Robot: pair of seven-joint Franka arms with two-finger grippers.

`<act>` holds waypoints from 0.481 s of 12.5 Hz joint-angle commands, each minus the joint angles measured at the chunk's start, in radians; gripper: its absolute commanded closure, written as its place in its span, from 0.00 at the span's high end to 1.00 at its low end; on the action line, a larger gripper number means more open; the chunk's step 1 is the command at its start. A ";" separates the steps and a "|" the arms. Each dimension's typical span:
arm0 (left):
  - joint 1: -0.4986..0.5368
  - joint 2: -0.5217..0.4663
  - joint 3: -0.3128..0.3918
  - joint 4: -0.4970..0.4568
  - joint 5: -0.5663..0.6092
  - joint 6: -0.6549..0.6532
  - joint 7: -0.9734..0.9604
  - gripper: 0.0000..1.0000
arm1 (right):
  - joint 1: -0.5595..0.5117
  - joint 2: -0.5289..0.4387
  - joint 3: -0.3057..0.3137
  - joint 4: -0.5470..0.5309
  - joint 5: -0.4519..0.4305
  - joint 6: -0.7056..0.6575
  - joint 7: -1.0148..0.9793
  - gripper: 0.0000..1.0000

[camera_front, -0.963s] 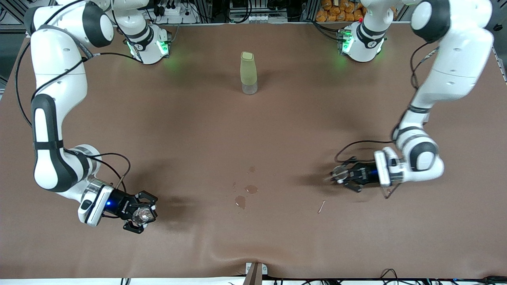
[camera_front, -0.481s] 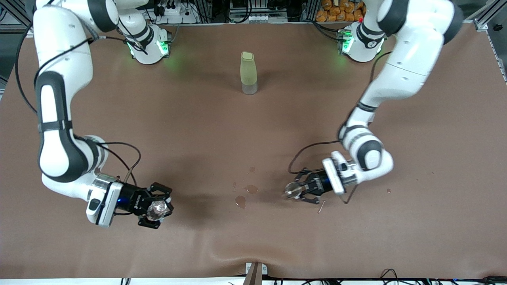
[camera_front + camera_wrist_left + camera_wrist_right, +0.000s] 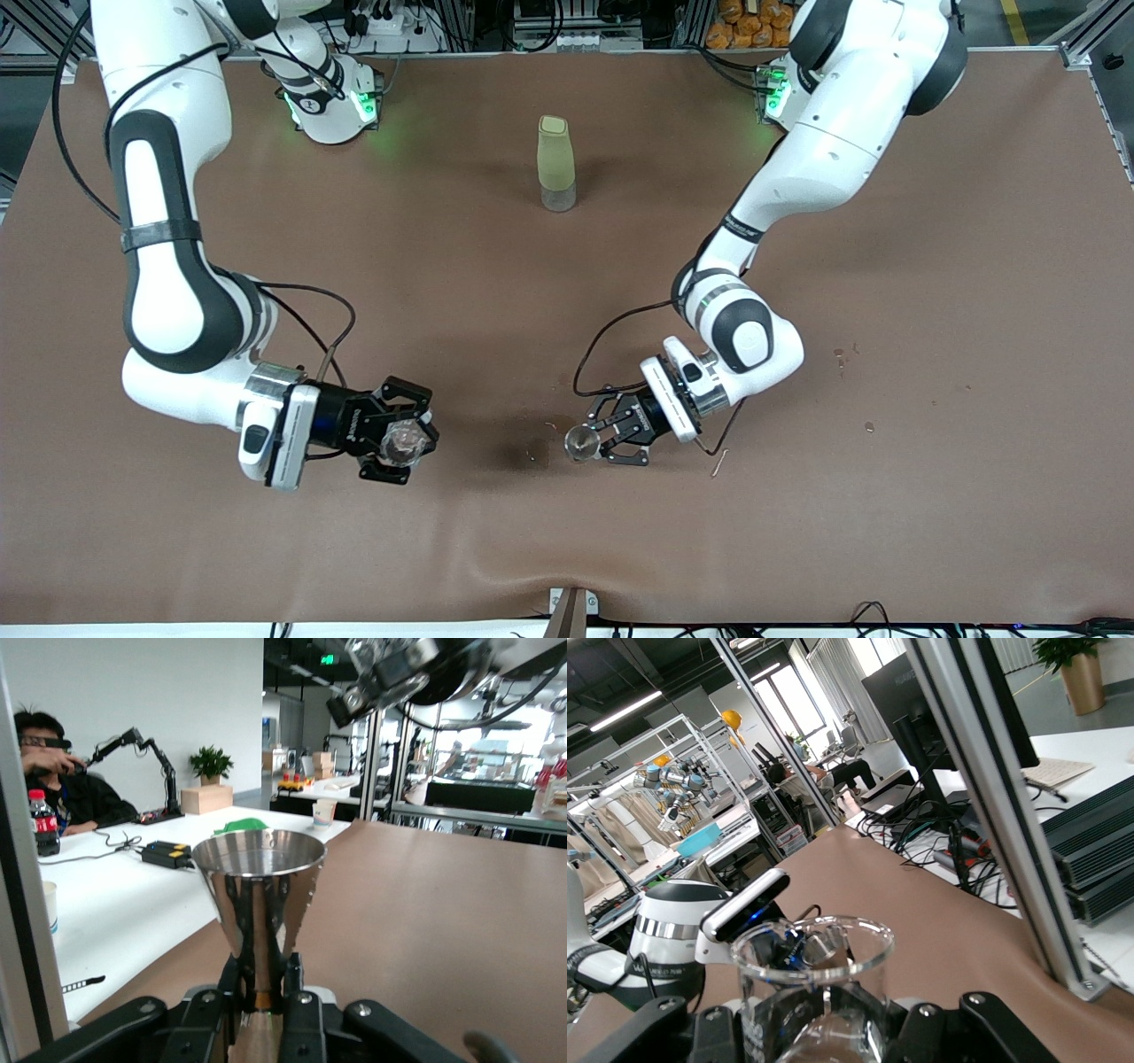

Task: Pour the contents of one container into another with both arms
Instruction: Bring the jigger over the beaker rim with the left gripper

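Left gripper (image 3: pixel 592 439) is clamping a steel jigger (image 3: pixel 259 895) upright and has been swinging inward over the table's middle — right gripper (image 3: pixel 400 443), closed on a clear glass cup (image 3: pixel 811 979), closing in too. Both vessels are now near each other, still apart — pour not yet begun.

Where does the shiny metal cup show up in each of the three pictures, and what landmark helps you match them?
Front view: the metal cup is held in the left gripper over the brown table, low in the picture near its middle.
Left wrist view: it fills the centre, clamped at its narrow waist.
Right wrist view: it shows small, seen through the glass cup.
Shared landmark: the brown table.
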 commanded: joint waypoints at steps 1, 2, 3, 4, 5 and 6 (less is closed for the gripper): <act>-0.116 0.050 0.090 0.113 -0.026 0.085 -0.092 0.00 | 0.020 -0.090 -0.009 -0.086 -0.041 0.007 0.086 0.00; -0.145 0.052 0.122 0.124 -0.026 0.096 -0.117 0.00 | 0.020 -0.101 -0.009 -0.086 -0.067 0.005 0.132 0.00; -0.170 0.056 0.145 0.137 -0.027 0.102 -0.135 0.00 | 0.024 -0.107 -0.008 -0.086 -0.093 0.005 0.172 0.00; -0.181 0.065 0.150 0.156 -0.027 0.104 -0.138 0.00 | 0.033 -0.114 -0.008 -0.086 -0.112 0.005 0.212 0.00; -0.185 0.079 0.150 0.199 -0.029 0.120 -0.138 0.00 | 0.040 -0.115 -0.008 -0.085 -0.118 0.005 0.253 0.00; -0.208 0.091 0.150 0.217 -0.032 0.145 -0.140 0.00 | 0.049 -0.115 -0.009 -0.085 -0.126 0.007 0.286 0.00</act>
